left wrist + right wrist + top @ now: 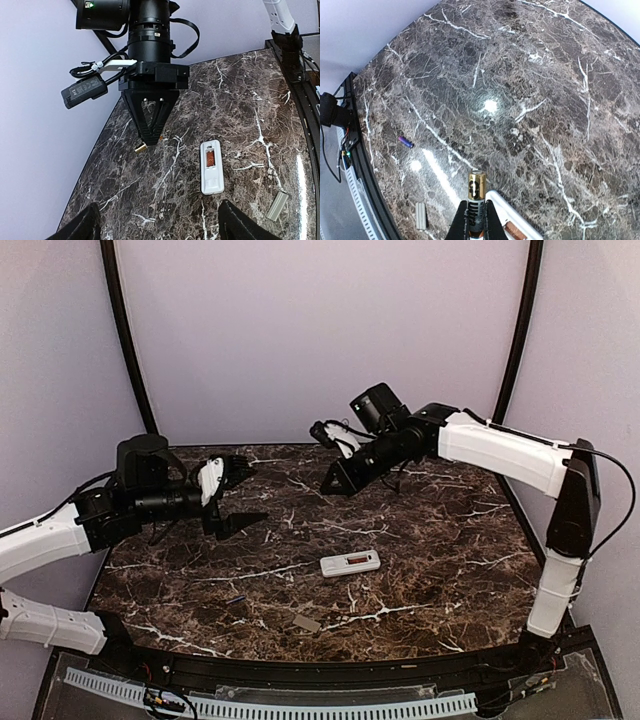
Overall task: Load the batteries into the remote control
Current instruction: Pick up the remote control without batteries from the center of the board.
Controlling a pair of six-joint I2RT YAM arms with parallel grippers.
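The white remote control [350, 563] lies back-up in the middle of the table, its bay open and showing copper [211, 159]. High above the table's back, my right gripper [335, 483] is shut on a battery [476, 192] whose gold end pokes out past the fingertips. In the left wrist view that gold end [140, 148] shows beside the closed black fingers [150, 131]. A second battery [405, 142], small and purple-blue, lies loose on the table at front left [236, 599]. My left gripper [238, 498] hovers at the left, open and with nothing in it [160, 231].
A small flat grey cover piece [305, 624] lies near the front edge, close to the remote [277, 205]. A white perforated strip [300, 705] runs along the near edge. Purple walls and black poles close in the back and sides.
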